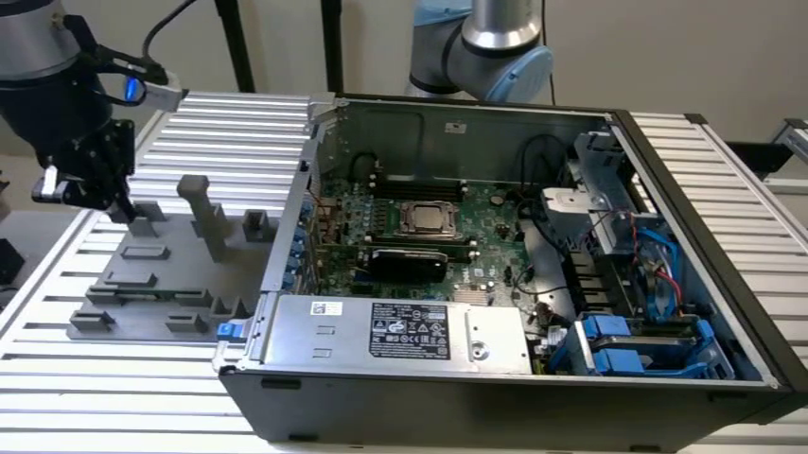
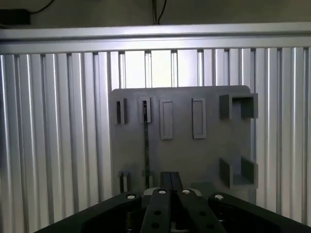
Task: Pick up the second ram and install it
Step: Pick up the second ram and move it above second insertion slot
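Open computer case [image 1: 480,132] lay on ribbed table [image 1: 707,161] | power supply [image 1: 404,331] inside, near edge | grey holder plate [image 1: 151,274] beside case

Robot pose. The arm [image 1: 36,43] enters at the exterior view's upper left, its black wrist [image 1: 70,109] turned so that the gripper [image 1: 120,210] points down. In the wrist view, the two fingers [image 2: 166,182] lie pressed together (no gap between the tips).

Soft, even light fills the exterior view. The table [image 1: 707,180] gleams pale at 3 and 9 o'clock, while the case [image 1: 505,407] wall at 6 o'clock lies in shade. The wrist view is dimmer, with white glare on the table beyond the grey plate [image 2: 194,155].
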`<state>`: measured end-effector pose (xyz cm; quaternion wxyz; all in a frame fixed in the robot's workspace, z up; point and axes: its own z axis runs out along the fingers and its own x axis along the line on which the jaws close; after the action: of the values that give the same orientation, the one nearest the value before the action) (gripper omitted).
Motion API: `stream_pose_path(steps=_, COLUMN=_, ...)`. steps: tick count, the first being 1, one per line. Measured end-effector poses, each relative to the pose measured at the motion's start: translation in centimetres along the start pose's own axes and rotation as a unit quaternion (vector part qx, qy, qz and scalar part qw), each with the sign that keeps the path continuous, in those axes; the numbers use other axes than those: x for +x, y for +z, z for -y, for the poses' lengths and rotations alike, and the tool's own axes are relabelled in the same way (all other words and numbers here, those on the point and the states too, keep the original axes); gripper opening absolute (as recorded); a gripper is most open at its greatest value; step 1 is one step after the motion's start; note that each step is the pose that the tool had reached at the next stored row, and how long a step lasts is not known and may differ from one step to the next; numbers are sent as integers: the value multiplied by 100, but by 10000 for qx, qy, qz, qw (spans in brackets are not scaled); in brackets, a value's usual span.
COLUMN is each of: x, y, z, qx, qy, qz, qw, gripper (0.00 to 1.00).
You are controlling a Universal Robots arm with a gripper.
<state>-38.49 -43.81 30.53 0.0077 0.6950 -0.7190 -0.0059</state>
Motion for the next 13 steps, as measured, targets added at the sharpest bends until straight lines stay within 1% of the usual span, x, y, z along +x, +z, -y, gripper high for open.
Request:
stream_pose_path(steps=3, x=40, y=21, z=2, qx=0, qy=-35, qz=-1, qw=10000, gripper=0)
stream_pose_path(steps=8, x=53, y=84, z=3, qx=22, qy=-95, qz=-1, qw=10000, gripper=0)
stream_pose_path(steps=9, x=55, y=97, z=3, qx=27, qy=-107, qz=-1, qw=9999, gripper=100)
stream_pose_path(steps=13, x=60, y=158, z=3, qx=39, qy=-141, qz=-1, qw=9999, gripper=100)
